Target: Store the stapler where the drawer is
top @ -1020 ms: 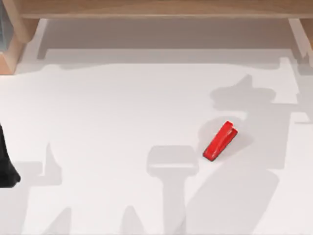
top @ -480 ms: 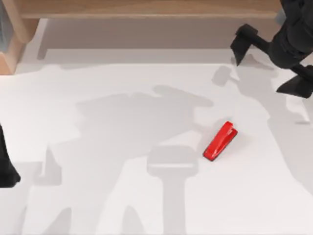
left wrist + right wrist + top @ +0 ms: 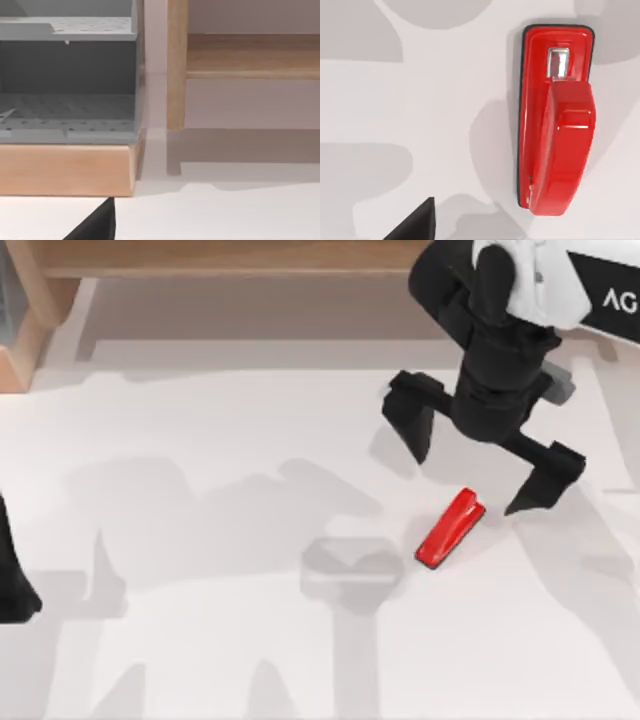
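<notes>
Right arm (image 3: pixel 520 290): white housing, white lettering "AG" on a black part, black wrist, black two-finger right gripper (image 3: pixel 480 465) with angular fingers

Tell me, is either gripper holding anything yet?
Nothing is held. The right gripper is open above the stapler, which lies on the table.

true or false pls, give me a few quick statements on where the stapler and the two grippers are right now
1. The stapler lies on the white table. True.
2. The right gripper is shut on the stapler. False: its fingers are spread open, and the stapler lies free just below them in the top view.
3. The left arm sits at the table's left edge, far from the stapler. True.
4. The stapler already rests inside the grey drawer. False: it is out on the table.
</notes>
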`<act>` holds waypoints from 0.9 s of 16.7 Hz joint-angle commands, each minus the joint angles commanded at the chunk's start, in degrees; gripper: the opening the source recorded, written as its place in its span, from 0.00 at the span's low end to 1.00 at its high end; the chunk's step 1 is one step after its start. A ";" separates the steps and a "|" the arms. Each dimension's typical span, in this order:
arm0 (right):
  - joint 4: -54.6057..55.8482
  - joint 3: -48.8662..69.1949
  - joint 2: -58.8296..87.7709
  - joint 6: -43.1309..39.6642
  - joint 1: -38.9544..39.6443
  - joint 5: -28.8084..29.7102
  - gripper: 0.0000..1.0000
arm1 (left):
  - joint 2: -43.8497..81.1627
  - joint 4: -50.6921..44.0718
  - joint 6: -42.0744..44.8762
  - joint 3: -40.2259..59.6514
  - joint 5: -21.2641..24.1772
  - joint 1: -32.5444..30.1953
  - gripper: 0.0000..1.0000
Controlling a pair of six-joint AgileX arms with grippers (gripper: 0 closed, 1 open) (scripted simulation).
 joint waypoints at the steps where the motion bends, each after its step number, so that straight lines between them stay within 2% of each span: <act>1: -0.69 0.33 0.30 0.62 0.44 0.14 1.00 | 0.00 0.00 0.00 0.00 0.00 0.00 1.00; 8: 0.41 -0.68 0.50 0.50 0.29 0.11 1.00 | 0.00 0.00 0.00 0.00 0.00 0.00 1.00; 15: 12.80 -8.92 4.45 0.75 0.53 0.17 1.00 | 0.00 0.00 0.00 0.00 0.00 0.00 1.00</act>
